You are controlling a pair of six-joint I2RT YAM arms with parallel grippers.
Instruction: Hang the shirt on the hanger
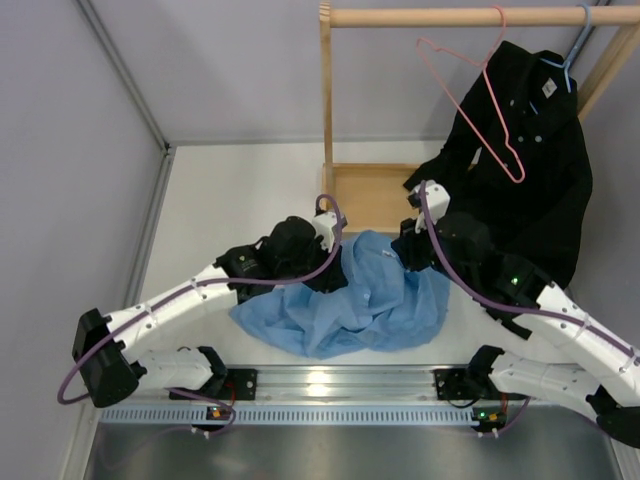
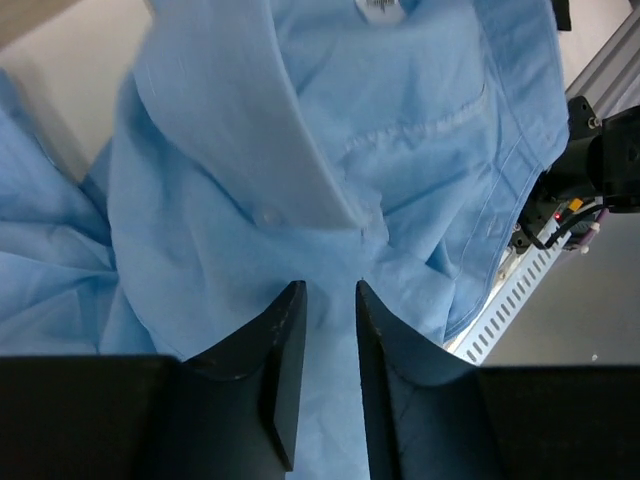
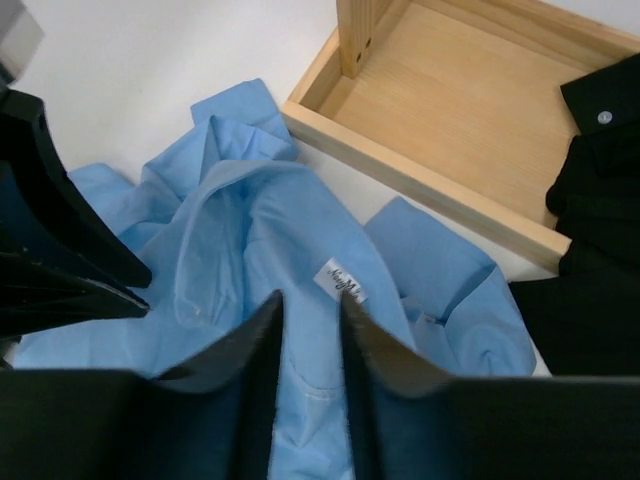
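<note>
**Top view.** The shirt (image 1: 350, 300) lies crumpled on the tabletop (image 1: 230, 190) toward 6 o'clock, just ahead of the arm bases, where both arms can reach it. The left arm (image 1: 180, 295) comes in from 8 o'clock and the right arm (image 1: 560, 310) from 4 o'clock, and their wrists meet over the shirt's far edge. The hanger (image 1: 500, 110) hangs bare by its hook from the rail (image 1: 450, 15) at 1 o'clock, well apart from the shirt. Beside it, at 2 o'clock, the black shirt (image 1: 530, 190) hangs on a blue hanger (image 1: 570, 60). The shirt is not yet on the hanger.

**Left wrist view.** The left claw (image 2: 325, 320) points down at the shirt. Its fingers stand apart by a narrow slot through which cloth shows, and nothing is seen pinched. The collar (image 2: 250, 130) runs from 11 o'clock to the centre and ends just beyond the fingertips. It is probably the target, since it offers a firm edge and marks where the hanger must enter.

**Right wrist view.** The right claw (image 3: 305, 310) is likewise narrowly parted above the cloth, gripping nothing visible. The neck label (image 3: 343, 282) sits just beyond its tips at 12 o'clock. The left arm's dark housing fills 9 o'clock, the rack base (image 3: 450, 120) lies at 1 o'clock, and the black shirt is at 3 o'clock. Both claws flank the neck, apparently so that the opening can be lifted and spread.
</note>
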